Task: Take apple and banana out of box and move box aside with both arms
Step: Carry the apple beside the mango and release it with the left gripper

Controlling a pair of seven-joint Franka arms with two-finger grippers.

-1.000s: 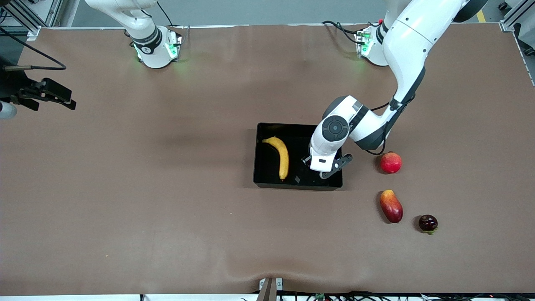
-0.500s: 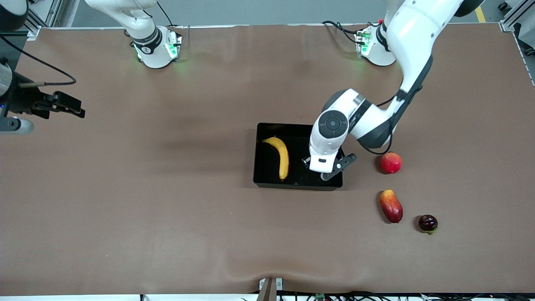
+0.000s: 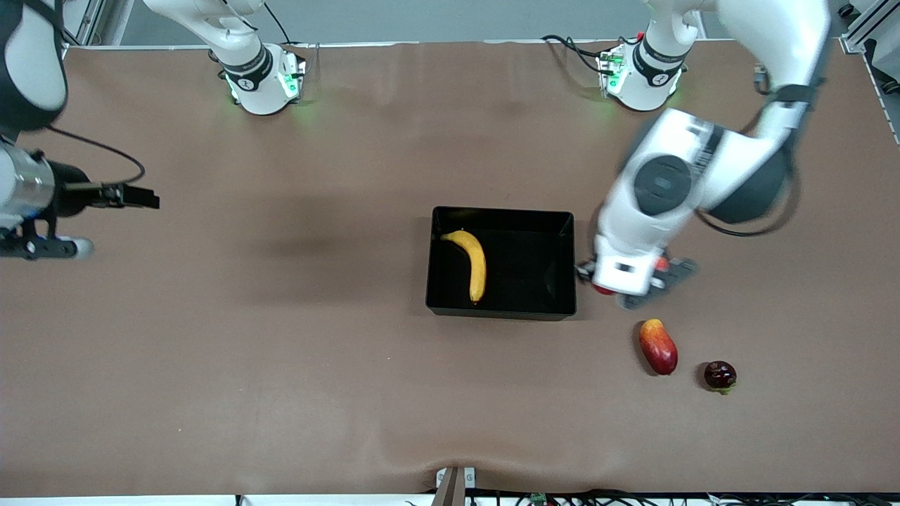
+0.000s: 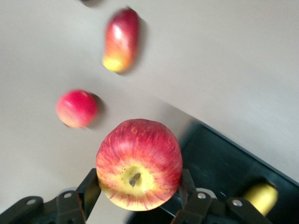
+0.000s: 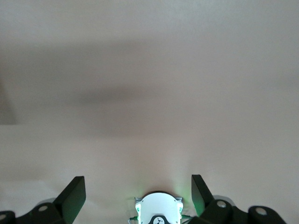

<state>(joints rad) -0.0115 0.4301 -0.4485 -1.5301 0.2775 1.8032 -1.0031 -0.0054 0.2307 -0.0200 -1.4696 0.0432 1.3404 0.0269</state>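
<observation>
The black box (image 3: 562, 218) stands mid-table with the yellow banana (image 3: 474, 263) lying in it. My left gripper (image 3: 631, 287) is up over the table just beside the box, toward the left arm's end. It is shut on the red apple with yellow patches (image 4: 139, 170), gripped between both fingers in the left wrist view. In the front view only a red sliver of the apple (image 3: 600, 288) shows under the hand. The box's corner (image 4: 219, 163) and the banana's tip (image 4: 259, 198) show under the gripper (image 4: 139, 189). My right gripper (image 3: 144, 199) is open and empty, over the right arm's end of the table.
A plain red round fruit (image 4: 77, 108) lies on the table beside the box, mostly hidden under the left hand in the front view. A red-and-yellow mango (image 3: 658, 346) and a small dark fruit (image 3: 720, 374) lie nearer the front camera. The right arm's base (image 5: 159, 210) shows in the right wrist view.
My left gripper rose out of the box with the apple and swung toward the left arm's end, now covering the plain red fruit. The right gripper shifted slightly toward the table's middle.
</observation>
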